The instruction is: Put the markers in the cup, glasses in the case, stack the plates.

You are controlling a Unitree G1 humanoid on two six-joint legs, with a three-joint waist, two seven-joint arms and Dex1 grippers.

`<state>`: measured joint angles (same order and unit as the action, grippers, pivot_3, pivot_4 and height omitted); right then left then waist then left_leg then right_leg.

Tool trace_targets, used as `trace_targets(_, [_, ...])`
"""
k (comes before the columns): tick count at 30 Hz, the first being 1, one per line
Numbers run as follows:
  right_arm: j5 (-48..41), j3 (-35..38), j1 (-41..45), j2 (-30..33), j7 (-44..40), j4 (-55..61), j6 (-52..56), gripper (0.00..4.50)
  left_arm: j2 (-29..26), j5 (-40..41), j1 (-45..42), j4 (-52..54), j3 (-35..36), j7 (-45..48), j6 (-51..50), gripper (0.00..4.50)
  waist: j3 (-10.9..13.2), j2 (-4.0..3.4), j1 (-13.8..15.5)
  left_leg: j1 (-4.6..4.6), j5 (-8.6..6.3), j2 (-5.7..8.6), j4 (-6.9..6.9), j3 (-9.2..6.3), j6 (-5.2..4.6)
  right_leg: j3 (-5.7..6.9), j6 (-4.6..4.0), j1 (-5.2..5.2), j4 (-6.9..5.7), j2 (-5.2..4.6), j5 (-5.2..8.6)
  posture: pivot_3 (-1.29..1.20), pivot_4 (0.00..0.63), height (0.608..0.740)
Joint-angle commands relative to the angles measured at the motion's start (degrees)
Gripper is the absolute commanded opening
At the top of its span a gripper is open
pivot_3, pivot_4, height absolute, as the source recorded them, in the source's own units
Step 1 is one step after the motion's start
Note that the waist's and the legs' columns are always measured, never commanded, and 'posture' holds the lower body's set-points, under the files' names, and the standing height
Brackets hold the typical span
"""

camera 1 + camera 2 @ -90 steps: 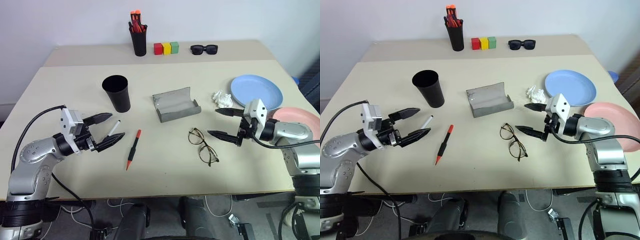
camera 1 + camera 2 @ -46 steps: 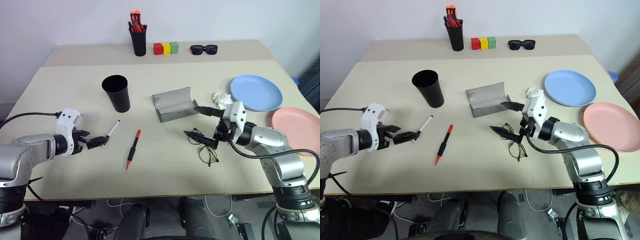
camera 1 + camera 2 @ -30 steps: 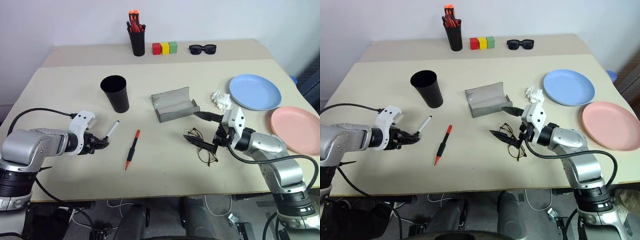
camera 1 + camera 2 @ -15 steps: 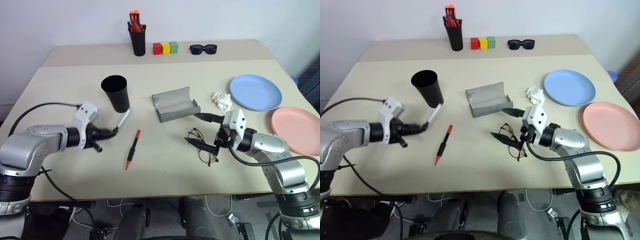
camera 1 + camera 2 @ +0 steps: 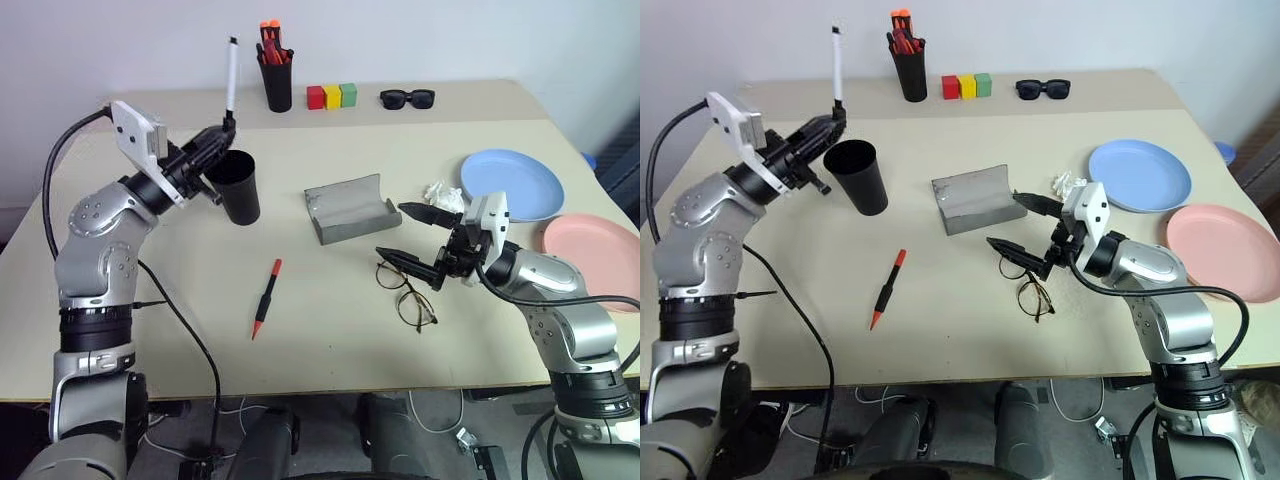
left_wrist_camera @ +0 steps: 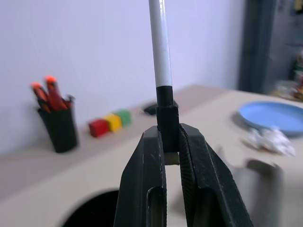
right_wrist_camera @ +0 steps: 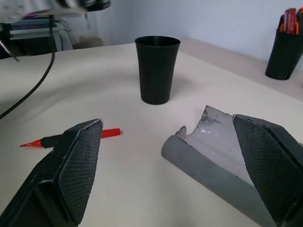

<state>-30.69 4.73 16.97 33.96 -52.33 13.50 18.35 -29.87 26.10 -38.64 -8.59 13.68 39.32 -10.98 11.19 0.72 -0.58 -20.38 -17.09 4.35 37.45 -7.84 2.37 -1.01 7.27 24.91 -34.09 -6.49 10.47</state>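
Left gripper [image 5: 226, 130]: clenched on white marker [image 5: 231, 75], upright above cup [image 5: 238, 188].
Right gripper [image 5: 404, 234]: jaws spread, just above glasses [image 5: 408, 293].

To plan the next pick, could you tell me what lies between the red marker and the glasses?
Bare tabletop in the left eye view, between red marker and glasses.

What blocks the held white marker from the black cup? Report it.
Nothing visible does. The left gripper holds the white marker upright by its black cap, just above the near rim of the black cup, whose mouth is open.
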Motion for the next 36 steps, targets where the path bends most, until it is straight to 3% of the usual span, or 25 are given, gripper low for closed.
trace_targets(1, [-0.8, 0.6, 0.8, 0.1, 0.2, 2.5, 0.0, 4.5, 0.8, -3.0, -4.3, -7.3, 3.4, -4.3, 9.1, 0.01, 0.0, 0.0, 0.0, 0.0, 0.0, 0.01, 0.0, 0.0, 0.0, 0.0, 0.01, 0.0, 0.0, 0.0, 0.0, 0.0, 0.15, 0.74])
trace_targets(12, [0.1, 0.0, 1.0, 0.6, 0.4, 3.1, 0.2, 4.5, 5.3, -4.4, -6.8, -23.7, 2.5, -2.7, 17.6, 0.01, 0.0, 0.01, 0.0, -0.04, 0.0, 0.03, 0.06, 0.0, 0.0, 0.0, 0.07, 0.0, 0.0, 0.0, -0.04, 0.0, 0.15, 0.74])
trace_targets(27, [1.5, -0.5, 0.9, 0.6, 0.1, 2.2, -0.9, 4.5, 5.1, -1.6, -3.8, -17.3, 2.1, 1.4, 13.2, 0.01, 0.0, 0.01, -0.1, -0.02, 0.0, 0.03, 0.06, -0.01, 0.0, 0.0, 0.07, 0.0, -0.03, 0.0, -0.04, 0.0, 0.15, 0.74])
trace_targets(32, [1.7, -0.5, 1.0, 0.8, 0.0, 2.1, -1.0, 4.5, 5.7, -1.8, -2.8, -16.1, 1.7, 1.5, 13.7, 2.19, 0.0, 0.01, -0.1, -0.02, 0.0, 0.03, 0.06, -0.01, 0.0, 0.0, 0.07, 0.0, -0.02, 0.0, -0.04, 0.0, 0.15, 0.74])
trace_targets(36, [1.7, -0.4, 1.1, 0.8, -0.2, 1.9, -1.0, 4.5, 6.0, -1.2, -2.4, -16.1, 2.3, 1.7, 14.1, 4.31, 0.0, 0.01, -0.1, -0.02, 0.0, 0.03, 0.07, -0.01, 0.0, 0.0, 0.07, 0.0, -0.02, 0.0, -0.05, 0.0, 0.15, 0.74])
